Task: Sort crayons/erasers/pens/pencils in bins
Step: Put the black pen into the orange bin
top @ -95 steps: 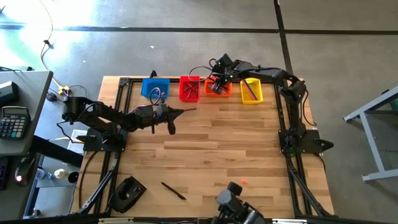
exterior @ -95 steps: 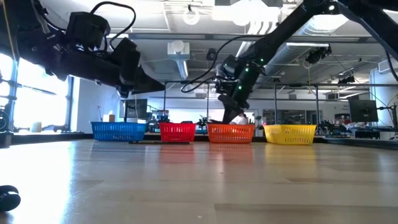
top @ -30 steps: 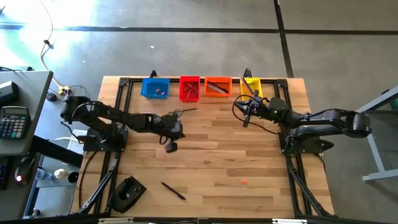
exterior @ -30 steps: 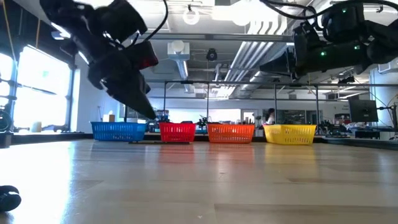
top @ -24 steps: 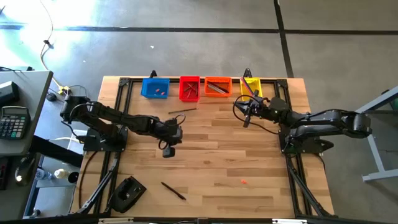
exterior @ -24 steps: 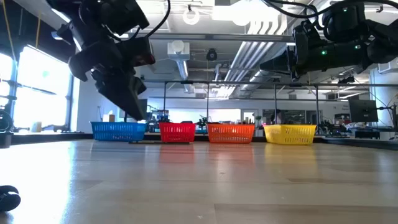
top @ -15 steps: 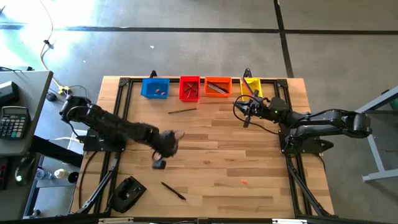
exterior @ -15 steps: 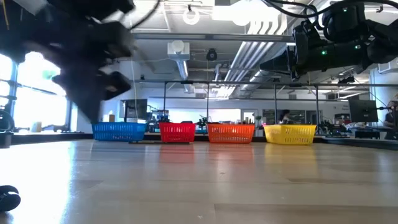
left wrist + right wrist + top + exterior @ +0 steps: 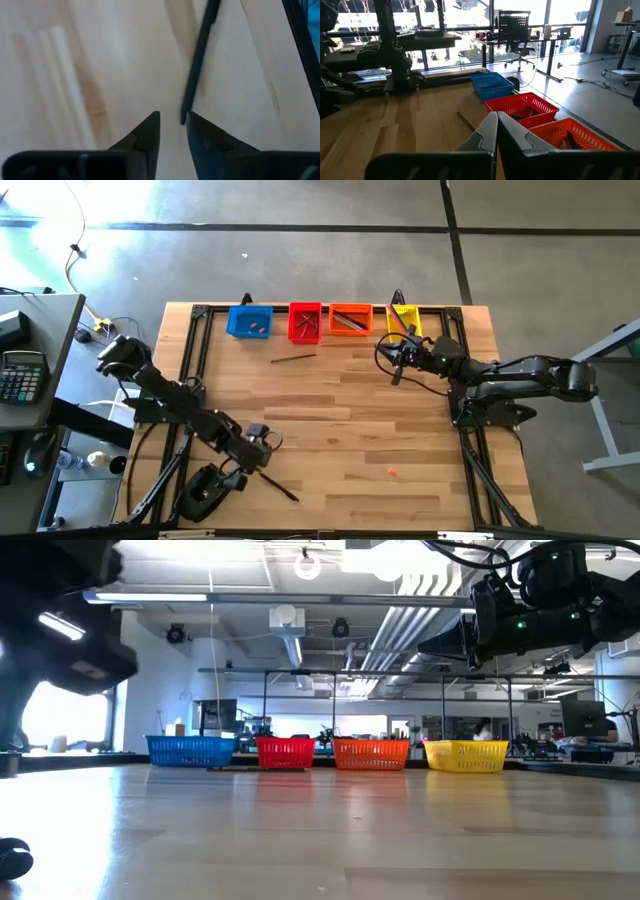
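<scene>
- Nearest, at the near-left of the wooden table (image 9: 340, 430), the left gripper (image 9: 262, 448) hangs low over a dark pen (image 9: 279, 486). Its fingers (image 9: 150, 131) stand slightly apart and empty, with the pen's end just beyond them, likely lining up a pick.
- To the right on the near side, one small red eraser (image 9: 391, 473) lies alone on the wood, not yet sorted.
- Mid-table on the right, the right gripper (image 9: 394, 363) waits in the air, its fingers pressed together and holding nothing.
- Farther off, a thin dark stick (image 9: 293, 359) lies loose just in front of the bins.
- Along the far edge sit the blue bin (image 9: 249, 322), red bin (image 9: 305, 322), orange bin (image 9: 349, 319) and yellow bin (image 9: 404, 321), each already holding items.
</scene>
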Controlling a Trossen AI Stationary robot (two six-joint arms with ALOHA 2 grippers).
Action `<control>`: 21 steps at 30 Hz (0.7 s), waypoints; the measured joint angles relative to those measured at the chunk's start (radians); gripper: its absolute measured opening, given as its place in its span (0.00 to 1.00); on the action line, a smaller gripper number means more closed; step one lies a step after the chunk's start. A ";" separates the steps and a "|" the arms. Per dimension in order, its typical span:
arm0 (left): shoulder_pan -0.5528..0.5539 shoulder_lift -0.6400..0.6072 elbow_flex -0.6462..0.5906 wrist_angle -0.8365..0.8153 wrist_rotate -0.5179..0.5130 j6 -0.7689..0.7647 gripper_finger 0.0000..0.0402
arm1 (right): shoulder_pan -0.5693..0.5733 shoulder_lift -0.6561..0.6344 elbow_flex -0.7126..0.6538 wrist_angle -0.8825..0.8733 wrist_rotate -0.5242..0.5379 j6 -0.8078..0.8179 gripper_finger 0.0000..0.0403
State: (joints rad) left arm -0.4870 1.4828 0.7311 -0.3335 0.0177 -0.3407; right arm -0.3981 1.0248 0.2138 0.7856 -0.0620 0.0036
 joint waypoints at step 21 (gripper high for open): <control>-0.086 0.171 0.002 0.126 -0.124 0.004 0.19 | 0.000 0.000 0.000 0.001 -0.002 0.000 0.00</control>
State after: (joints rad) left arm -0.5733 1.6543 0.7330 -0.2071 -0.1059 -0.3371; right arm -0.3981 1.0252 0.2138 0.7864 -0.0643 0.0034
